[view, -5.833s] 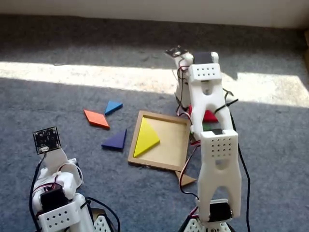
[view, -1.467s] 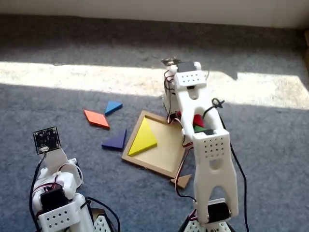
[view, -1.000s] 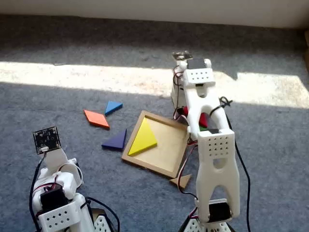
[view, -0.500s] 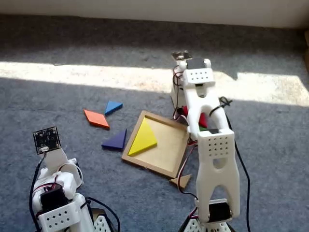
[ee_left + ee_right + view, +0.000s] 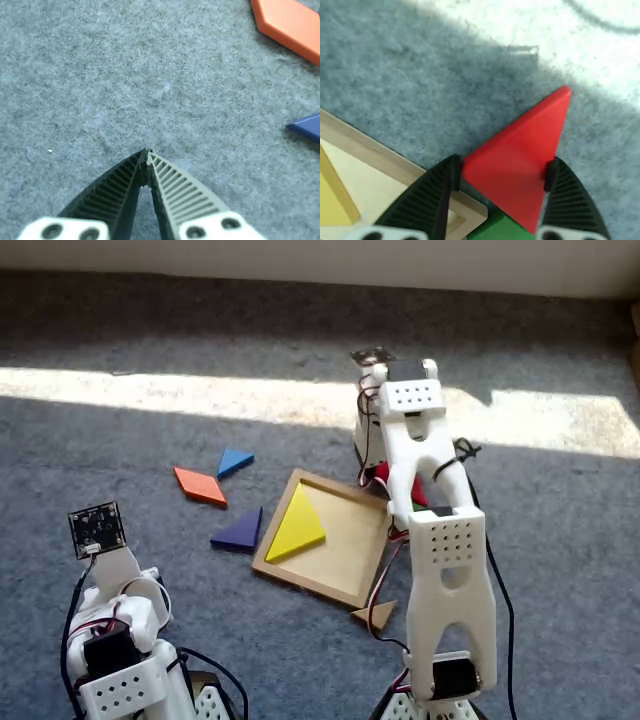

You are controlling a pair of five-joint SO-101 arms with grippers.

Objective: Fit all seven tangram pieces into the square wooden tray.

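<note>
The square wooden tray [image 5: 345, 575] lies mid-carpet with the yellow triangle [image 5: 295, 523] inside it. My right gripper [image 5: 500, 175] is shut on the red triangle [image 5: 520, 160], holding it by two edges just off the tray's far right corner [image 5: 395, 160]. A green piece [image 5: 492, 229] lies under the red one. In the high view the red triangle [image 5: 421, 492] peeks out from behind the right arm [image 5: 415, 440]. Left of the tray lie the orange parallelogram [image 5: 200, 485], a small blue triangle [image 5: 235, 460] and a dark blue triangle [image 5: 240, 531]. My left gripper [image 5: 147, 156] is shut and empty above bare carpet.
A tan triangle [image 5: 376, 615] lies by the tray's near corner, beside the right arm's cables. The left arm [image 5: 110, 640] is folded at the near left. A sunlit strip [image 5: 200, 395] crosses the grey carpet behind the pieces.
Since the first frame the tray has slid left and turned a little. The right arm swung left, then came back right; it is still moving slowly.
</note>
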